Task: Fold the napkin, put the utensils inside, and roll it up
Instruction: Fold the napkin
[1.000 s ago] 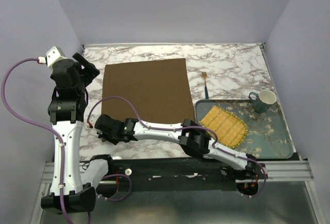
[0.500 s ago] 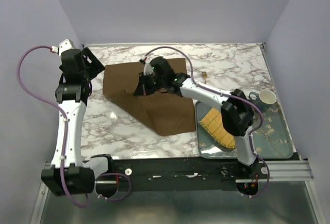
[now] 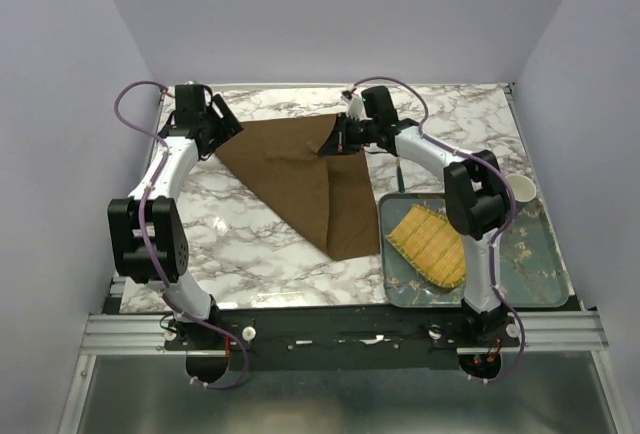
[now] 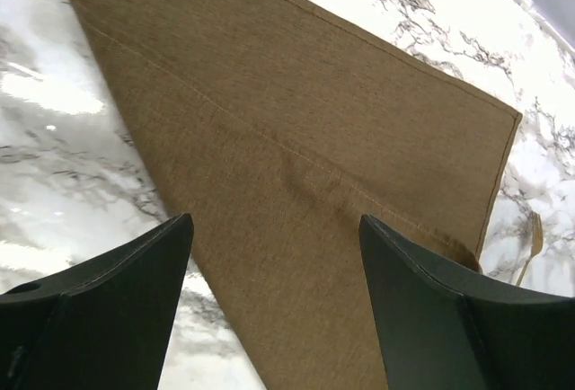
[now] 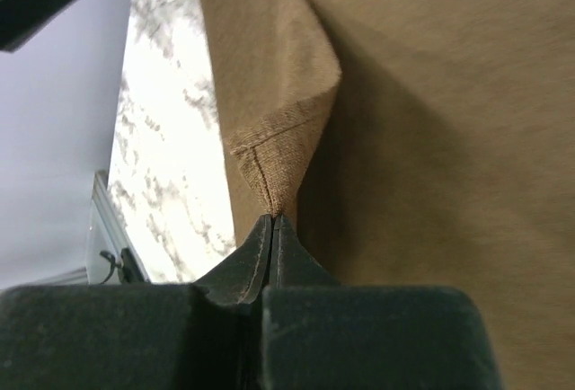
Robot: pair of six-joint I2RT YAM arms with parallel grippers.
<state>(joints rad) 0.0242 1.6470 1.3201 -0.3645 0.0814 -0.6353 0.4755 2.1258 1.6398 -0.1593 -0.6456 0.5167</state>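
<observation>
Napkin (image 3: 300,182) corner farther back, pinched in right end effector (image 5: 272,225); left end effector (image 4: 274,228) agape, empty

Marble tbl (image 3: 250,244) w/ napkin (image 3: 300,174), fork (image 4: 532,244) & tray (image 3: 520,279).

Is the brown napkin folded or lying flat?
Folded, roughly into a triangle. The napkin shows two layers, one corner doubled over the rest, and the right gripper pinches that corner with its jaws shut.
</observation>
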